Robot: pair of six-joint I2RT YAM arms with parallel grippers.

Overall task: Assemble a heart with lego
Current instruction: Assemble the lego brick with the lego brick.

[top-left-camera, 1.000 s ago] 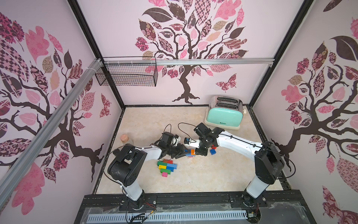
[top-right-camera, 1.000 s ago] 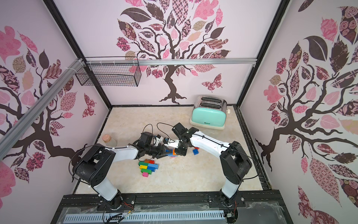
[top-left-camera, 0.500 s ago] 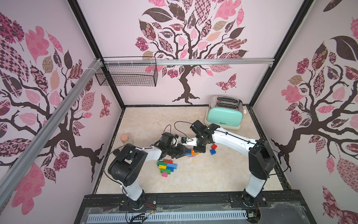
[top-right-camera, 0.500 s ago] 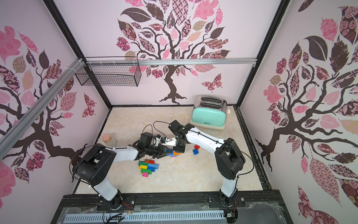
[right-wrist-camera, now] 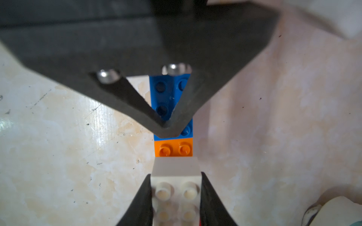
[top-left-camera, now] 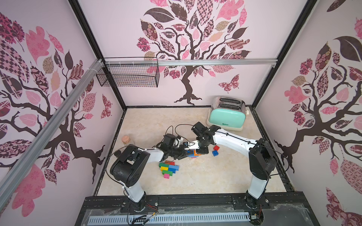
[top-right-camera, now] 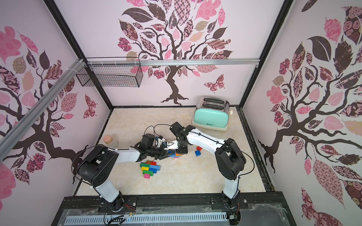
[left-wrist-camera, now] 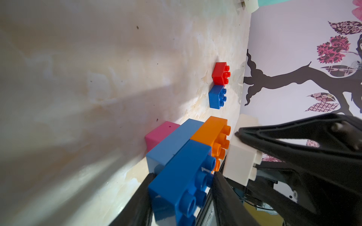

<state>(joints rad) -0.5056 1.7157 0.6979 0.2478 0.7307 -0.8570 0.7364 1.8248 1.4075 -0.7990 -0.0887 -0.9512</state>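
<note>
Two bricks are in my grip. My left jaws are clenched on a dark blue oblong plastic brick (left-wrist-camera: 182, 176), one finger along each long side. It tops a small stack in the middle of the pale marbled worktop (top-left-camera: 195, 182). Under it sits a light blue plastic brick (left-wrist-camera: 174, 142), an orange studded plastic brick (left-wrist-camera: 213, 135) is at its right end, and a pink plastic brick (left-wrist-camera: 160, 133) lies low against the stack. My right jaws grasp a white studded plastic brick (right-wrist-camera: 176, 187), studs up, held close against the orange one's studded top. Whether those two touch I cannot tell.

Right of the stack and apart from it, a small red square plastic brick (top-left-camera: 216, 147) and a small blue square plastic brick (top-left-camera: 215, 153) lie just beside each other. Nearer and a little to the left, a flat cluster of joined green, yellow, blue, red and pink bricks (top-left-camera: 170, 168) rests on the worktop, clear of both arms. A mint-green toaster with a chrome top (top-left-camera: 227, 117) stands at the far right, well apart. A black wire basket (top-left-camera: 128, 75) hangs high on the far wall, to the left.
</note>
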